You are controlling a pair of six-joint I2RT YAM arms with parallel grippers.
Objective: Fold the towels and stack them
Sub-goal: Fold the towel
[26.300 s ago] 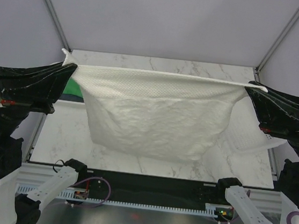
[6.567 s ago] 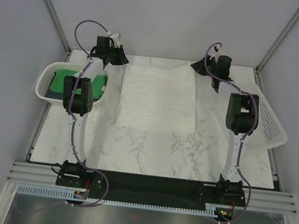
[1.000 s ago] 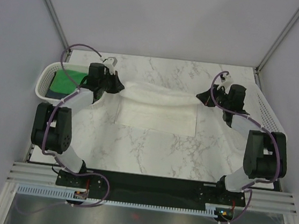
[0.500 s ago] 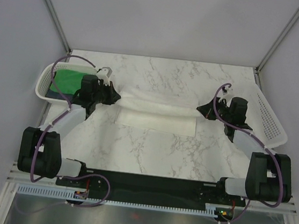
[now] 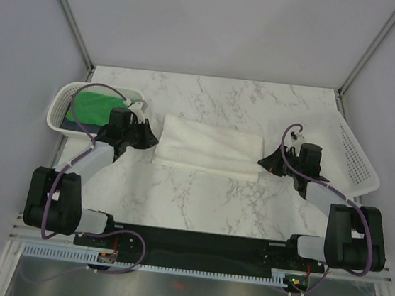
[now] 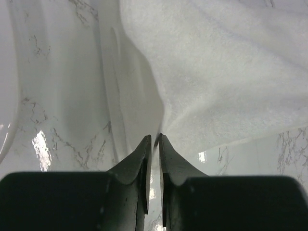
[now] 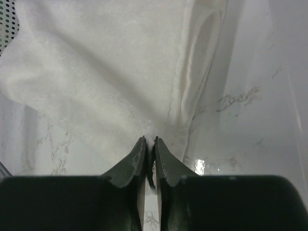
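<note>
The large white towel (image 5: 208, 146) lies folded into a wide band on the marble table. My left gripper (image 5: 154, 142) is low at its left near corner, starting to open beside the towel's edge (image 6: 166, 122). My right gripper (image 5: 262, 160) is low at its right near corner, starting to open on a pinch of the towel (image 7: 159, 126). The fold's layers show beside each gripper in the wrist views. The green towel (image 5: 95, 106) lies in the left basket, with a dark navy strip (image 5: 78, 126) showing under its near edge.
A white perforated basket (image 5: 58, 107) stands at the table's left edge, just behind my left arm. A second white basket (image 5: 356, 160) leans tilted at the right edge, beside my right arm. Bare marble (image 5: 206, 199) lies between the towel and the arm bases.
Both grippers have carried the towel's far edge toward me and down. The raised roll of cloth has dropped into a flat folded band, and both arms are drawn back.
</note>
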